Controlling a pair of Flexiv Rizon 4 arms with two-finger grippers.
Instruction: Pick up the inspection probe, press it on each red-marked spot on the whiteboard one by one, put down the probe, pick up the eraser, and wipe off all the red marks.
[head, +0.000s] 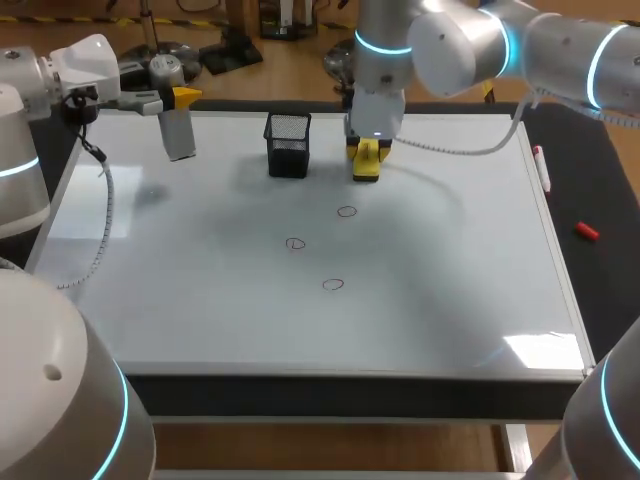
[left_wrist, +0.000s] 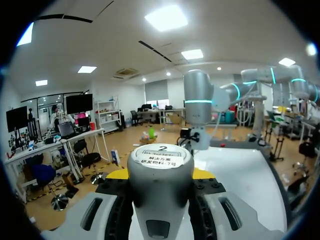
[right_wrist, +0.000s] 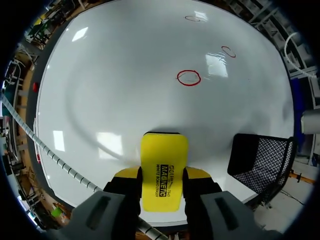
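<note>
The inspection probe (head: 179, 137), a grey cylinder with a labelled end (left_wrist: 160, 165), hangs above the whiteboard's (head: 450, 260) rear left, with my left gripper (head: 182, 100) (left_wrist: 160, 176) shut on it. The yellow eraser (head: 366, 168) (right_wrist: 164, 155) lies on the board's rear middle. My right gripper (head: 367, 152) (right_wrist: 162, 176) stands over it, a finger pressed against each long side. Three red circles are drawn mid-board: the nearest one to the eraser (head: 346, 211) (right_wrist: 189, 77), a second (head: 295, 243) (right_wrist: 228, 51), and the farthest (head: 333, 285) (right_wrist: 195, 18).
A black mesh basket (head: 288, 143) (right_wrist: 260, 160) stands on the board just beside the eraser, toward my left arm. A marker pen (head: 541, 167) lies along the board's right edge, and a small red piece (head: 586, 231) lies on the dark table beyond it.
</note>
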